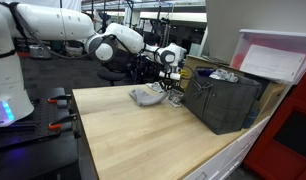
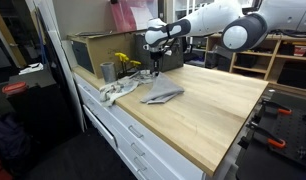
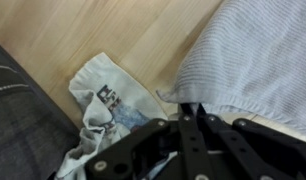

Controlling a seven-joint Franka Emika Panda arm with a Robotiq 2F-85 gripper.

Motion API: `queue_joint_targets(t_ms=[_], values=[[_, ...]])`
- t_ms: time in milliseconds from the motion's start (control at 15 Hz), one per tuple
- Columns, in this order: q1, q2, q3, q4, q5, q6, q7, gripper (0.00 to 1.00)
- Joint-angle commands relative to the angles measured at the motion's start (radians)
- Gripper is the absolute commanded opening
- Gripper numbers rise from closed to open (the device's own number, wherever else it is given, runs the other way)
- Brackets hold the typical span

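Observation:
My gripper points down at the wooden table, its two fingers pressed together on the near hem of a grey knit cloth. The cloth is partly lifted off the table in both exterior views, with the gripper at the end nearest the bin. A crumpled white cloth with a blue print lies right beside the fingers; it also shows in an exterior view.
A dark grey bin stands close to the gripper at the table's end. A metal cup and a yellow object sit next to it. The table has drawers along its front edge.

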Motion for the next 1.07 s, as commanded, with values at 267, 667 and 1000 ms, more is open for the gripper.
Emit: queue_joint_targets(t_ms=[267, 667, 1000], values=[[0.135, -0.021, -0.101, -0.016, -0.134, -0.009, 0.152, 0.01], [0.224, -0.019, -0.172, -0.03, -0.242, -0.016, 0.254, 0.01], [0.258, -0.007, -0.116, -0.014, -0.214, -0.034, 0.16, 0.01]])
